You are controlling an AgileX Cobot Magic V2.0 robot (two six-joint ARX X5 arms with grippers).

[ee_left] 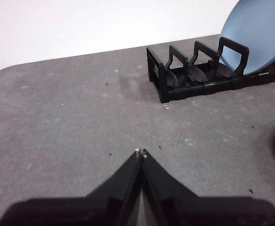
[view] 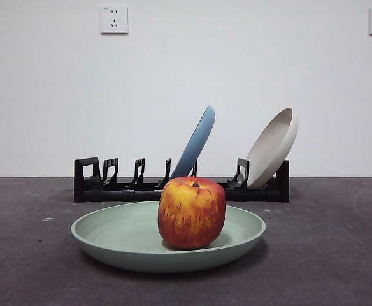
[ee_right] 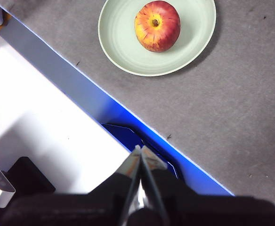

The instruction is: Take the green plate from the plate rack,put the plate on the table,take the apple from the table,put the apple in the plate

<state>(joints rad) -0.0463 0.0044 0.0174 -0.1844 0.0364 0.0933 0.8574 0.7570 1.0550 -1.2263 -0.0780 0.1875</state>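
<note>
The green plate point(view: 128, 239) lies flat on the dark grey table point(view: 326, 255), in front of the black plate rack point(view: 109, 185). The red and yellow apple point(view: 192, 212) stands upright inside the plate; both also show in the right wrist view, the apple point(ee_right: 157, 25) on the plate point(ee_right: 123, 44). My right gripper point(ee_right: 140, 149) is shut and empty, well back from the plate, over the table's front edge. My left gripper point(ee_left: 140, 152) is shut and empty, above bare table, well in front of the rack. Neither arm shows in the front view.
A light blue plate point(view: 195, 141) and a cream-white plate point(view: 274, 148) lean in the rack's slots. The blue plate also shows in the left wrist view point(ee_left: 257, 33). A white and blue surface point(ee_right: 48, 127) lies beyond the table's front edge. Wall sockets point(view: 114, 19) sit on the white wall.
</note>
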